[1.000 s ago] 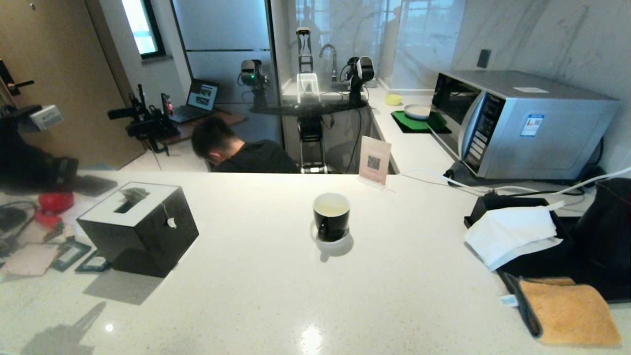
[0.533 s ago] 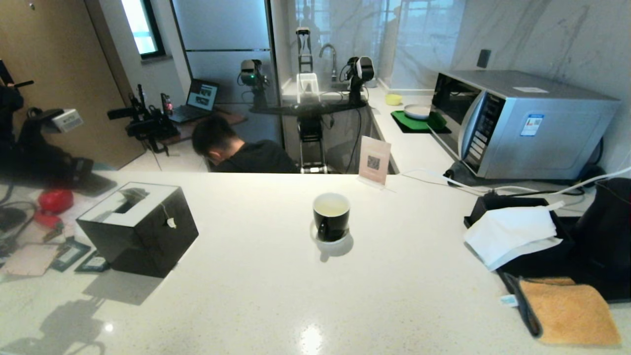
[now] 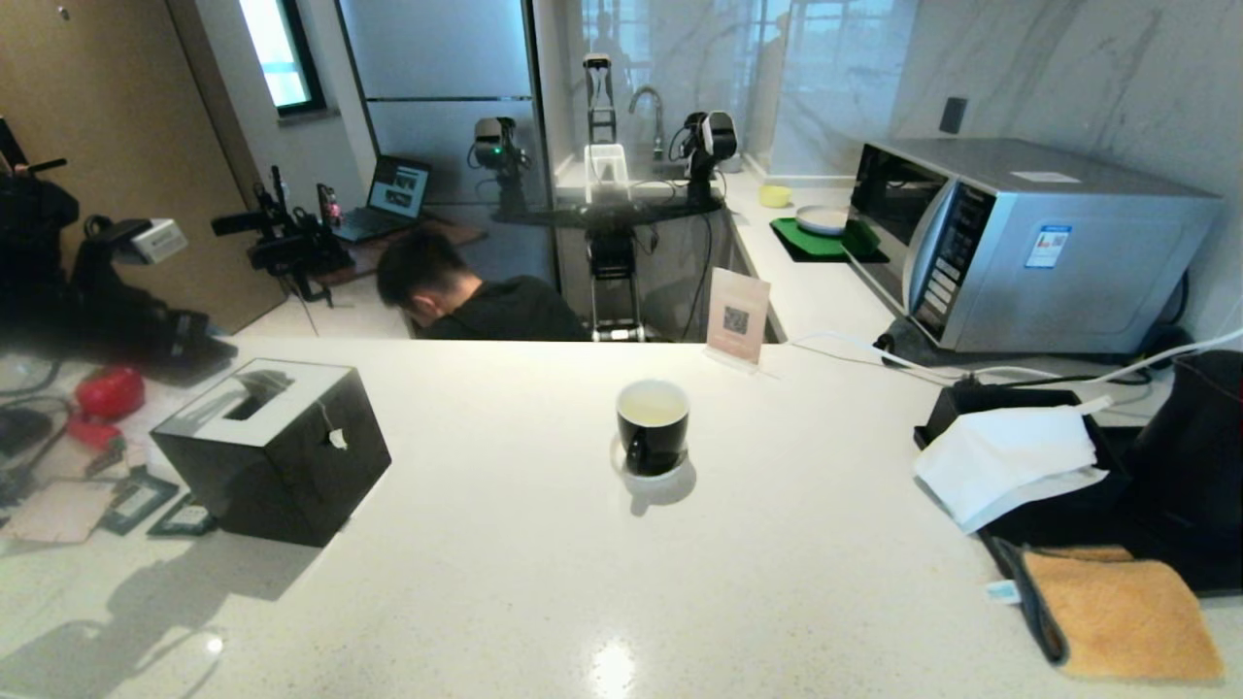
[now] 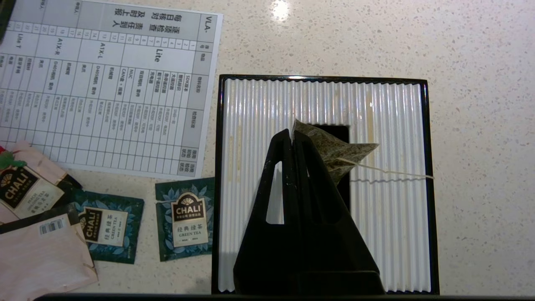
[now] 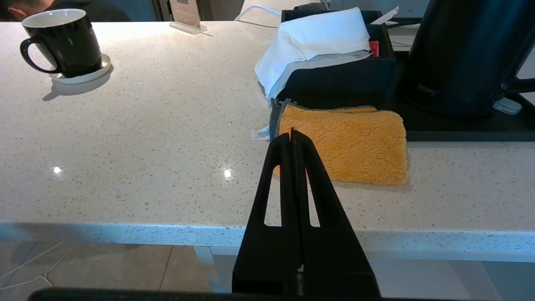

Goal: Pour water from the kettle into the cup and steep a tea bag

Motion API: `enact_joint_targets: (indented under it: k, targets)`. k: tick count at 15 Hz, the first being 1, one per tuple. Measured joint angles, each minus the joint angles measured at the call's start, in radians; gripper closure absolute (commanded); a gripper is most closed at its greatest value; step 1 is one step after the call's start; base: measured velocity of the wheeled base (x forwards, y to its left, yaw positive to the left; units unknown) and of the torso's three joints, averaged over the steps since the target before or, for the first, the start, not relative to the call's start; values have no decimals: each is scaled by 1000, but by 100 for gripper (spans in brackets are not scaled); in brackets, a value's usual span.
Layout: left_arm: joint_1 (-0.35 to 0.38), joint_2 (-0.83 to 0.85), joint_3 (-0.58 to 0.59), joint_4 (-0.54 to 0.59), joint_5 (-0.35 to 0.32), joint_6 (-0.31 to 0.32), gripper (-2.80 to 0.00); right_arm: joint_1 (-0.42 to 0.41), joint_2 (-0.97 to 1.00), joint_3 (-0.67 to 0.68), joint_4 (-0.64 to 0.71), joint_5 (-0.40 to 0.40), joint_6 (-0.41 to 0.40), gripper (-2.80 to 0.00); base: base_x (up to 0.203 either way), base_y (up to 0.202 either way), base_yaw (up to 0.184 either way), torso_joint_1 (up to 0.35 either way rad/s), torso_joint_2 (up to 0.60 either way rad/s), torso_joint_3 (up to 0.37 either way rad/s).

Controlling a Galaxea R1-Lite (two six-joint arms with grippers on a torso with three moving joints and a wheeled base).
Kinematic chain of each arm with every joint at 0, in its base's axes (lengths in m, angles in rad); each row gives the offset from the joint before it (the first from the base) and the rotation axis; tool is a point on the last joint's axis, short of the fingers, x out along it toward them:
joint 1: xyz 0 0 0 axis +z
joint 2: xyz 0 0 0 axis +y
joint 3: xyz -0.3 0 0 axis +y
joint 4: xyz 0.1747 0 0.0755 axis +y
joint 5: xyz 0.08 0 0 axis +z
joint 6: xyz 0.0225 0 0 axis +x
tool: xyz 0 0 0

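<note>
- My left gripper (image 4: pixel 292 136) was pinched shut on the tea bag (image 4: pixel 334 150), held above the black tissue box (image 4: pixel 326 96) so the bag's string trailed clear across the box top.
- My right gripper (image 5: pixel 292 136) was shut on nothing, parked off the counter edge near the orange cloth (image 5: pixel 347 146).
- One cup (image 3: pixel 653 425), holding pale water, stood well right of the box; one kettle (image 5: pixel 459 54) stood beyond the cloth.
- Two green sachets (image 4: pixel 184 217) lay beside the box.

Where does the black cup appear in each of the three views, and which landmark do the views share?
Head view: the cup stands mid-counter on its saucer.
Left wrist view: the cup is not in it.
Right wrist view: the cup is at the upper left corner.
Shared landmark: the orange cloth, seen in the head and right wrist views.
</note>
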Motion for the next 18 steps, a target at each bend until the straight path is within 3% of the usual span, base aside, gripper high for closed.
enact_joint_targets:
  k: [2, 5, 11, 18]
  targets:
    - [-6, 7, 0, -1, -2, 0, 0, 0, 0, 0, 0, 0, 0, 0, 0, 0, 0, 0, 0, 0]
    - [-14, 11, 2, 1, -64, -1, 0, 0, 0, 0, 0, 0, 0, 0, 0, 0, 0, 0, 0, 0]
    - [-29, 11, 12, 27, -71, 2, 0, 0, 0, 0, 0, 0, 0, 0, 0, 0, 0, 0, 0, 0]
    - [-22, 9, 22, 129, -70, 78, 0, 0, 0, 0, 0, 0, 0, 0, 0, 0, 0, 0, 0, 0]
